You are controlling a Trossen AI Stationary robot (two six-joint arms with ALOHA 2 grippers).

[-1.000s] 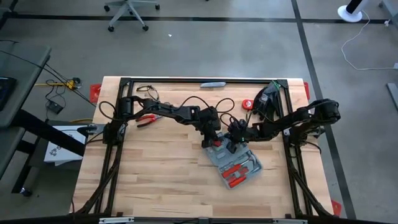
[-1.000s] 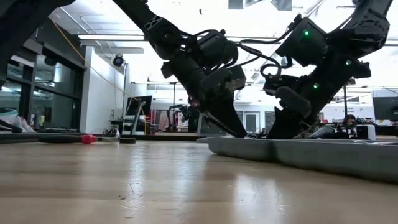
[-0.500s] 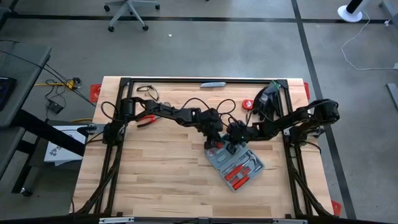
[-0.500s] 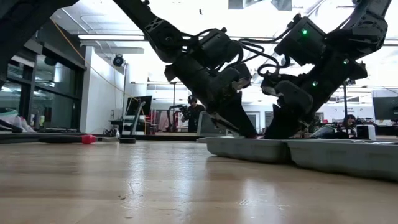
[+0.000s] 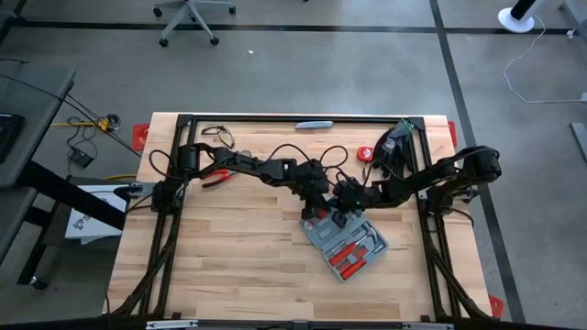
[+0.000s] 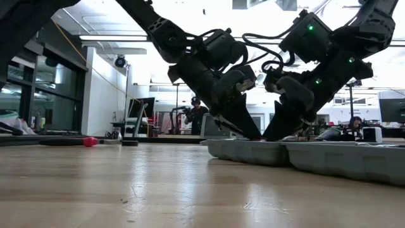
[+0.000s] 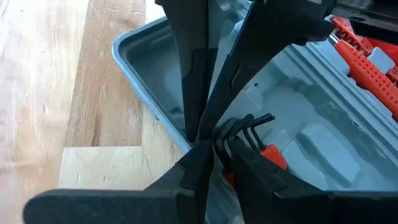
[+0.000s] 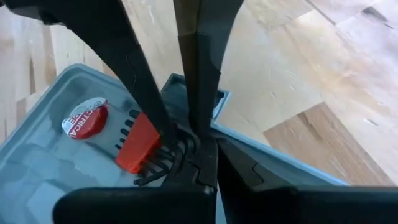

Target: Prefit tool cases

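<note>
Grippers meet over the open blue-grey tool case (image 5: pixel 347 243), right of the table's (image 5: pixel 229 266) centre. Left gripper (image 7: pixel 214 146) pinches a set of black hex keys (image 7: pixel 245 127) in a red holder. Right gripper (image 8: pixel 200 140), fingers closed together, presses beside them.

Both arms reach inward and angle steeply down, tips nearly meeting: left end effector (image 5: pixel 318 207) narrowly parted; right end effector (image 5: pixel 341 213) closed.
</note>
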